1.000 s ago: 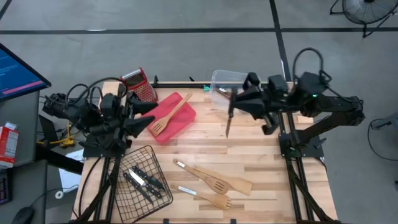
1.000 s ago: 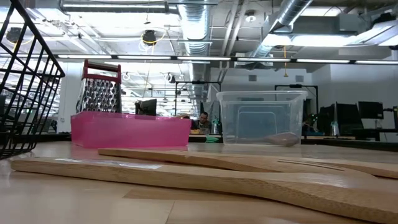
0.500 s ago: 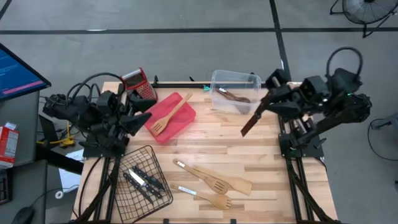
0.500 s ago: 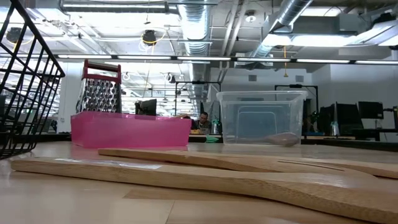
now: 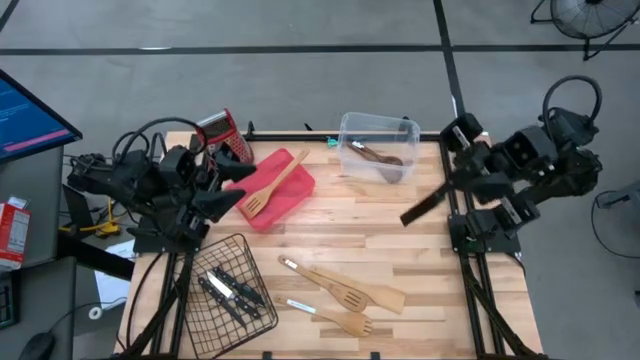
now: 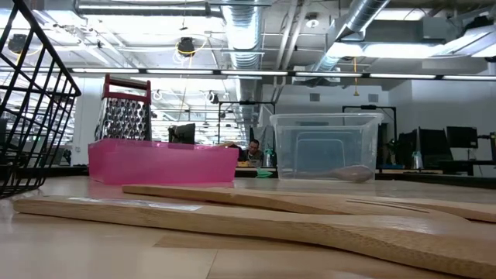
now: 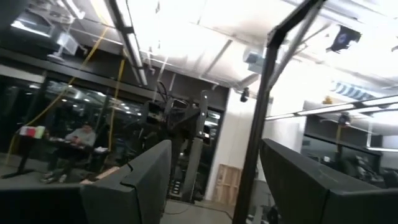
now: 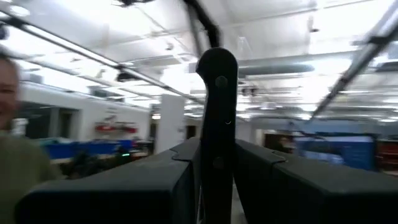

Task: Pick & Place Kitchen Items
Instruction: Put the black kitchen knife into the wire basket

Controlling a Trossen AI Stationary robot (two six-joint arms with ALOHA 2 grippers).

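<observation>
Your right gripper [image 8: 214, 168] is clamped on a black-handled knife [image 5: 424, 207] above the table's right edge; your left gripper's [image 7: 214, 180] fingers stand apart, empty.

Both arms were built of dark, nearly black angular segments on black frame stands at the table's left and right edges. The left arm [image 5: 165, 190] carried loose black cable loops arching over its joints. The right arm [image 5: 530, 165] bore one tall black cable loop and boxy joint housings. The right gripper [image 8: 214, 180] had broad, flat, matte black fingers [image 8: 155, 180]
</observation>
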